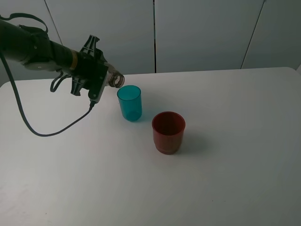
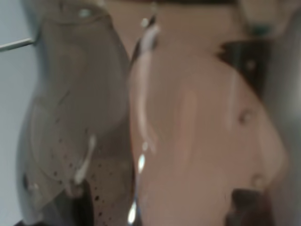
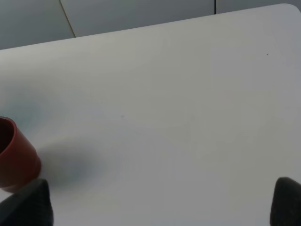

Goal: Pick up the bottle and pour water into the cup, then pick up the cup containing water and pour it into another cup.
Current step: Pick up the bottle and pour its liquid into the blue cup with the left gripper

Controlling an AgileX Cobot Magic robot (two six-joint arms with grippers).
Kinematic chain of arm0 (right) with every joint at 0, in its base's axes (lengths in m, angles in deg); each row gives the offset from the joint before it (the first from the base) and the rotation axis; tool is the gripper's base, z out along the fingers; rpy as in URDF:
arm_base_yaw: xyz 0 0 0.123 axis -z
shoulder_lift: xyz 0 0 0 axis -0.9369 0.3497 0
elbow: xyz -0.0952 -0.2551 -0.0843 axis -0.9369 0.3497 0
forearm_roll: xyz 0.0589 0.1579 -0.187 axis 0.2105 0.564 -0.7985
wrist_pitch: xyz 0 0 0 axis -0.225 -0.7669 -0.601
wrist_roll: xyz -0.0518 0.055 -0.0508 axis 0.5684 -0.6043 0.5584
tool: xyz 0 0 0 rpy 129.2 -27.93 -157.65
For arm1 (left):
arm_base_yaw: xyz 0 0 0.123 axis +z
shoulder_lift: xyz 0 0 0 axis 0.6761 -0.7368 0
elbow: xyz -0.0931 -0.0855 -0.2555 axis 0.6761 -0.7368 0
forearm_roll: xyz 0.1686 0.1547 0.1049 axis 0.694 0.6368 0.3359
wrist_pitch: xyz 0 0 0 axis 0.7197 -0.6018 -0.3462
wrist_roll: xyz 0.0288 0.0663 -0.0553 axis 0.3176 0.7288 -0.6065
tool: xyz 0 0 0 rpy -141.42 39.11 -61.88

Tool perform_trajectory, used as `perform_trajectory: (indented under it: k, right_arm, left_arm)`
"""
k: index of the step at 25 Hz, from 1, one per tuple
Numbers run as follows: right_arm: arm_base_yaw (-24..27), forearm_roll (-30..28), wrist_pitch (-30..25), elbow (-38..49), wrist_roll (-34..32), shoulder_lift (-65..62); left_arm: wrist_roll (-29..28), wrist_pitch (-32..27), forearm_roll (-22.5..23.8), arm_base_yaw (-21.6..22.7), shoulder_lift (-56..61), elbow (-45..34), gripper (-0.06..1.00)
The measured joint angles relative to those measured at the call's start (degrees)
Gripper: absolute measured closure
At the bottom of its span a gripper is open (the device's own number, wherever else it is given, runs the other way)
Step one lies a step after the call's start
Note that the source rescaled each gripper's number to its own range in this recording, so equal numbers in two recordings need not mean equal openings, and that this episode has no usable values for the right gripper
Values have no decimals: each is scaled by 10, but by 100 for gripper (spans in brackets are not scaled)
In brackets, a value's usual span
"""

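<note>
step: we pour first, bottle into cup | left tool clamped on tipped bottle, mouth at cup rim, far left on the desk | red cup nearer, right | right tool gaping, idle | next: we'd right the bottle, then lift the cup

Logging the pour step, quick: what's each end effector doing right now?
Left end effector: closed on the bottle.
Right end effector: open, holding nothing.
</note>
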Motion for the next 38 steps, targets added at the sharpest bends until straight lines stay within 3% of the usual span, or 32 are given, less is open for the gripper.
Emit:
perform_trajectory:
  k: [38]
  right_arm:
    - [0,0,0,0,0,0]
  left_arm:
    - [61,11,21,-10,0,8,92]
